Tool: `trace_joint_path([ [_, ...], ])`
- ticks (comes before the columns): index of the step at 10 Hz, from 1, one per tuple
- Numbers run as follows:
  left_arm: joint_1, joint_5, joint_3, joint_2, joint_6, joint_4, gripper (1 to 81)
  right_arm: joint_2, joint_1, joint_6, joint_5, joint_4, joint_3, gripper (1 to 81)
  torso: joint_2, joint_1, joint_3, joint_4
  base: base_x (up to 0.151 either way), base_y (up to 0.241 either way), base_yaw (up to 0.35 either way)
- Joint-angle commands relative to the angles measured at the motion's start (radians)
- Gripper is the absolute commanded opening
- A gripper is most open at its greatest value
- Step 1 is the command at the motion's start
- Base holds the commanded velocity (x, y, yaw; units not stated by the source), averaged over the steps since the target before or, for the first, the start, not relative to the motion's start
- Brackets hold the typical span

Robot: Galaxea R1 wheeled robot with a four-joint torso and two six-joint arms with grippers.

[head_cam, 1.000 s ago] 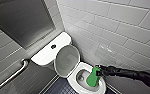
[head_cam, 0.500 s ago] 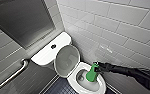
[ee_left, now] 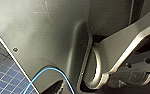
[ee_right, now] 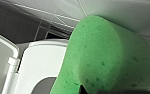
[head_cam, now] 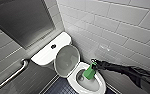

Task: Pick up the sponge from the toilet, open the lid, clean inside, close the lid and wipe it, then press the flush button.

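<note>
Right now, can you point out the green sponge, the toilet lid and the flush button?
sponge [head_cam: 89,73]: head view, middle of its green body.
lid [head_cam: 66,60]: head view, centre of its greyish inner face.
flush button [head_cam: 53,46]: head view, its dark round centre.

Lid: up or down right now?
Up. The lid stands raised, leaning back toward the tank, grey inner face showing; the sponge is above the open bowl.

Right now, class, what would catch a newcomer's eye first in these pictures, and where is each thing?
The bright green soft sponge, held by the right gripper, is above the white toilet bowl. Behind it the white oval plastic lid stands raised, its greyish inner face showing, before the tank top with its small round dark flush button.
</note>
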Motion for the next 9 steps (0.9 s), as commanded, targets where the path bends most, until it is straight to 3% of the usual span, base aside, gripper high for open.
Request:
trace_joint_path([
  [1, 0.025, 0.083, 0.001, -0.003, 0.005, 0.003, 81.1, 0.015, 0.23, 0.018, 0.091, 0.066, 0.022, 1.0, 0.0, 0.0, 0.0, 0.0, 0.0, 0.0, 0.0],
  [4, 0.023, 0.084, 0.001, 0.003, 0.006, 0.005, 81.1, 0.013, 0.29, 0.018, 0.062, 0.064, 0.081, 1.0, 0.0, 0.0, 0.0, 0.0, 0.0, 0.0, 0.0],
  [7, 0.03, 0.086, 0.001, -0.006, 0.005, 0.003, 81.1, 0.069, 0.187, 0.014, 0.06, 0.043, -0.049, 1.0, 0.0, 0.0, 0.0, 0.0, 0.0, 0.0, 0.0],
  [9, 0.034, 0.086, 0.001, -0.009, 0.005, 0.002, 81.1, 0.123, 0.083, 0.013, 0.101, 0.001, -0.164, 1.0, 0.0, 0.0, 0.0, 0.0, 0.0, 0.0, 0.0],
])
